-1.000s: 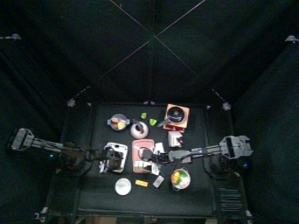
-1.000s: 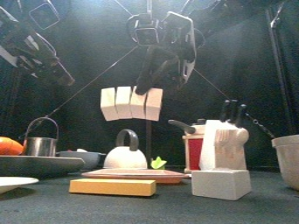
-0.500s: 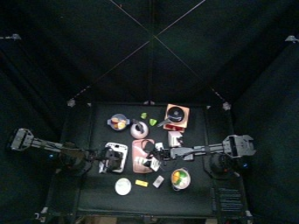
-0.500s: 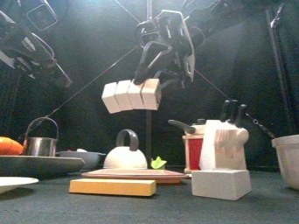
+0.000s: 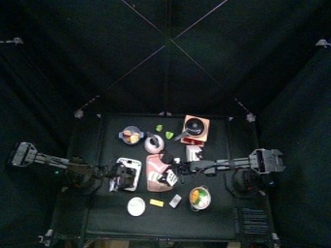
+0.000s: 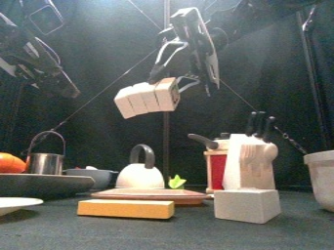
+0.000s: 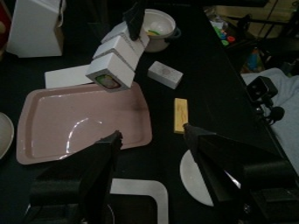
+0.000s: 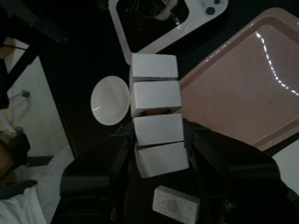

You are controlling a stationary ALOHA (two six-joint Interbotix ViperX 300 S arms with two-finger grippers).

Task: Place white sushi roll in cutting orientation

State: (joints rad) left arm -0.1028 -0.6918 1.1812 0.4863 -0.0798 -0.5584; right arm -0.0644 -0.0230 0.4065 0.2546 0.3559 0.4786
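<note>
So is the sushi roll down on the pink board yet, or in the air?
In the air: the sushi roll hangs tilted from the right gripper, above the pink board.

a robot lab: black curtains (image 5: 77, 58) pen a small table (image 5: 104, 194).

The pink board (image 7: 82, 122) looked like smooth glossy plastic and carried bright streaks of reflected light, while the white sushi roll (image 8: 156, 131), in four blocky segments, looked matt, with a slightly grainy face on its end piece. The table (image 7: 211, 105) was black and matt, as were the cloth-like curtains (image 5: 77, 58). The small mug (image 6: 47, 161) looked like shiny metal, and the white kettle (image 6: 140, 177) like smooth glazed ceramic or plastic.
</note>
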